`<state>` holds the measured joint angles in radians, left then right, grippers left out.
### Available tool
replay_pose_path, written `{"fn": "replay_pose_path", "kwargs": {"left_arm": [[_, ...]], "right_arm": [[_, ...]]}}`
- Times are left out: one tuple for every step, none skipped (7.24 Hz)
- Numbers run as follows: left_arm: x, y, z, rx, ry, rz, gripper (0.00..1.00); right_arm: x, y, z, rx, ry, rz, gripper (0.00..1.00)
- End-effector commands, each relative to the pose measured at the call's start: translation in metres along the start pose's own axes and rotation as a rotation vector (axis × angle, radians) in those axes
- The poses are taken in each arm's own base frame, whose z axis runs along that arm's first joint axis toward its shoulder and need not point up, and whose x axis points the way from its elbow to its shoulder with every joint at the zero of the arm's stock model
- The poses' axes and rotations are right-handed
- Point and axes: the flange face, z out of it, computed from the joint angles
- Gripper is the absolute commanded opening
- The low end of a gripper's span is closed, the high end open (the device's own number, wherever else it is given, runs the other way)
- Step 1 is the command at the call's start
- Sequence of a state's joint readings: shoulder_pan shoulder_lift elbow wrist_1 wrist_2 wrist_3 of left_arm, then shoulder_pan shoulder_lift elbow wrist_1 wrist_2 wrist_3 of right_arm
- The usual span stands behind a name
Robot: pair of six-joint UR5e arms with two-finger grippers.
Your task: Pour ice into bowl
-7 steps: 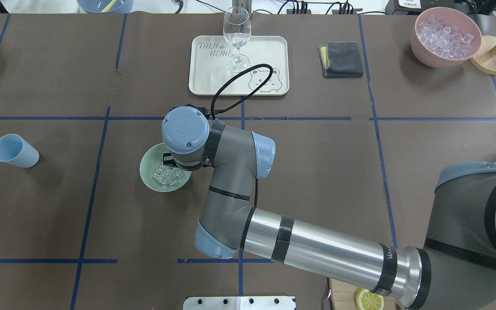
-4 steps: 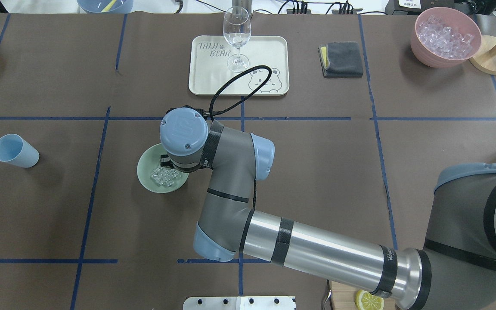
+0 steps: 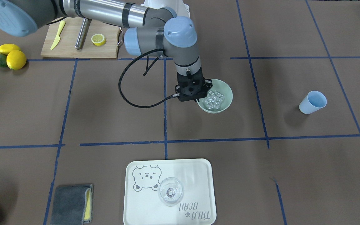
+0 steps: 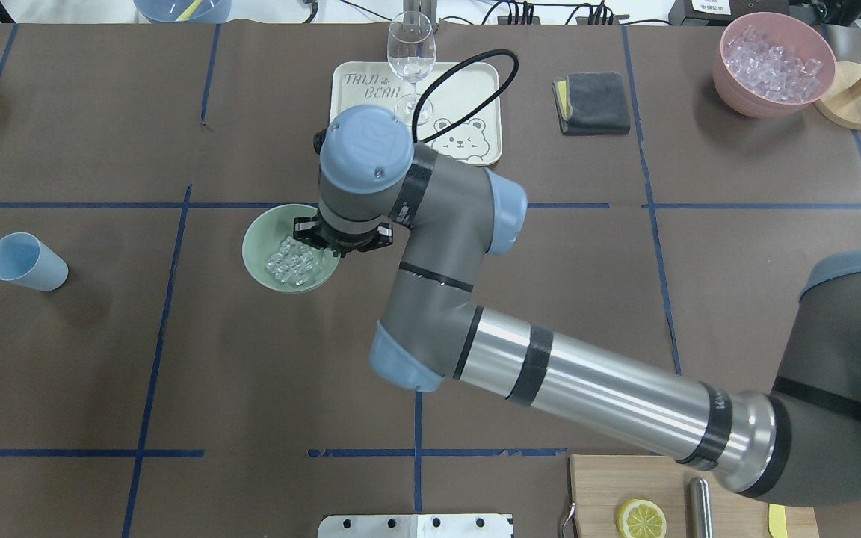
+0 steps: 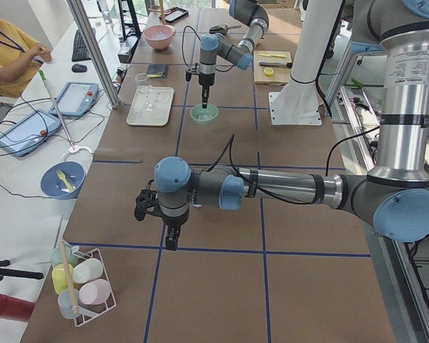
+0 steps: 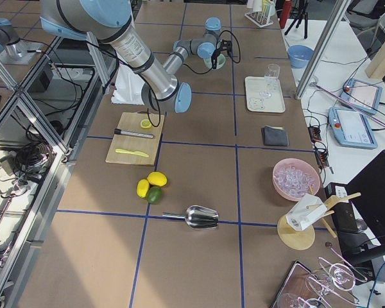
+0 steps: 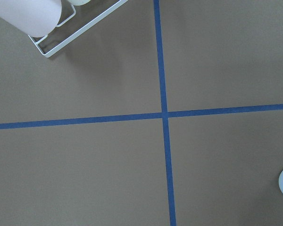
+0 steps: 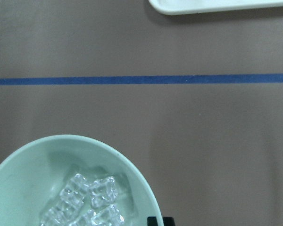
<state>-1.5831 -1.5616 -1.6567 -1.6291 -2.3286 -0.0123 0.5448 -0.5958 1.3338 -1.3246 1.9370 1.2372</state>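
Observation:
The pale mint-green bowl [image 4: 260,240] sits left of the table's middle, with a handful of clear ice [image 4: 292,262] cubes in it. It also shows in the front view [image 3: 228,93], with the ice [image 3: 215,97]. My right gripper [image 3: 198,100] points straight down and is shut on the bowl's rim on the side nearest the arm. The right wrist view shows the bowl [image 8: 33,165], the ice [image 8: 89,202] and one fingertip [image 8: 155,220] just outside the rim. I cannot tell whether the bowl rests on the table. My left gripper [image 5: 170,241] hangs over bare table far to the left; I cannot tell its state.
A light blue cup [image 4: 25,261] stands upright at the left. A cream tray [image 4: 460,90] with a wine glass [image 4: 410,56] is just beyond the bowl. A grey cloth [image 4: 591,102] and a pink tub [image 4: 773,63] of ice are at the far right. A cutting board [image 4: 602,493] with a lemon slice is near the base.
My right gripper and the bowl have moved together away from the robot's base, toward the tray. The wrist and forearm swung that way too. The ice stayed in the bowl.

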Motion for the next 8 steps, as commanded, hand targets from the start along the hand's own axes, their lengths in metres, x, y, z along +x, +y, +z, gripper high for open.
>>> {"fn": "replay_pose_path", "kwargs": {"left_arm": [[0.0, 0.0, 0.0, 0.001, 0.0, 0.001, 1.0], [0.0, 0.0, 0.0, 0.002, 0.0, 0.005, 1.0], [0.001, 0.0, -0.001, 0.009, 0.001, 0.037, 1.0], [-0.001, 0.002, 0.001, 0.001, 0.003, 0.112, 1.0], [-0.001, 0.003, 0.002, 0.001, 0.003, 0.118, 1.0], [-0.001, 0.002, 0.001, 0.003, 0.003, 0.12, 1.0], [-0.001, 0.002, 0.001, 0.003, 0.003, 0.12, 1.0], [-0.001, 0.003, 0.002, 0.002, 0.003, 0.119, 1.0]], "right_arm": [[0.124, -0.042, -0.042, 0.008, 0.011, -0.082, 0.0], [0.193, -0.049, -0.059, -0.008, 0.019, -0.114, 0.0], [0.25, -0.051, -0.083, -0.015, 0.018, -0.175, 0.0], [0.316, -0.052, -0.109, -0.058, 0.001, -0.233, 0.0], [0.37, -0.052, -0.13, -0.085, -0.015, -0.244, 0.0], [0.437, -0.032, -0.141, -0.098, 0.022, -0.267, 0.0], [0.495, -0.017, -0.155, -0.101, 0.06, -0.288, 0.0], [0.543, 0.003, -0.158, -0.124, 0.096, -0.269, 0.0]]}}
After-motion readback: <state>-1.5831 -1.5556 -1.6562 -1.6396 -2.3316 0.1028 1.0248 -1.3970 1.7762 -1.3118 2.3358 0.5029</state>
